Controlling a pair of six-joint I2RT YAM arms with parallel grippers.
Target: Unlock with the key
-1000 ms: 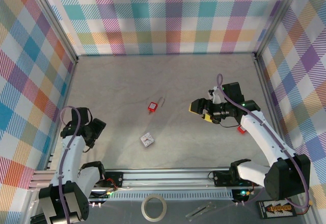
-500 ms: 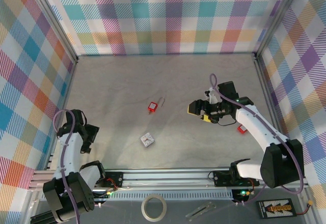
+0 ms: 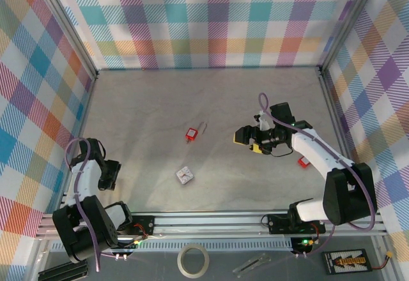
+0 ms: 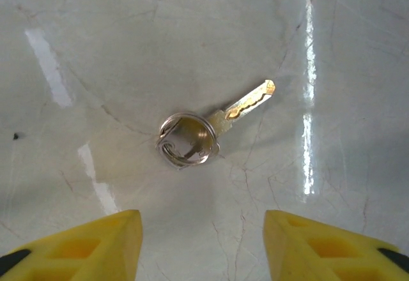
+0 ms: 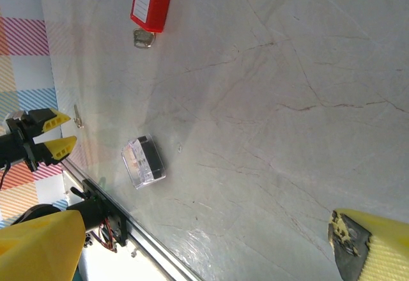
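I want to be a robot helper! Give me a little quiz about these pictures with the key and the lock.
1. True or false: the left gripper is holding the key.
2. Pick one: what colour is the padlock? A blue, B red, C green.
3. Fill in the word: the right gripper has its jaws wide ____.

Key: 1 false, the key lies on the table ahead of the yellow fingertips; 2 B; 3 open.
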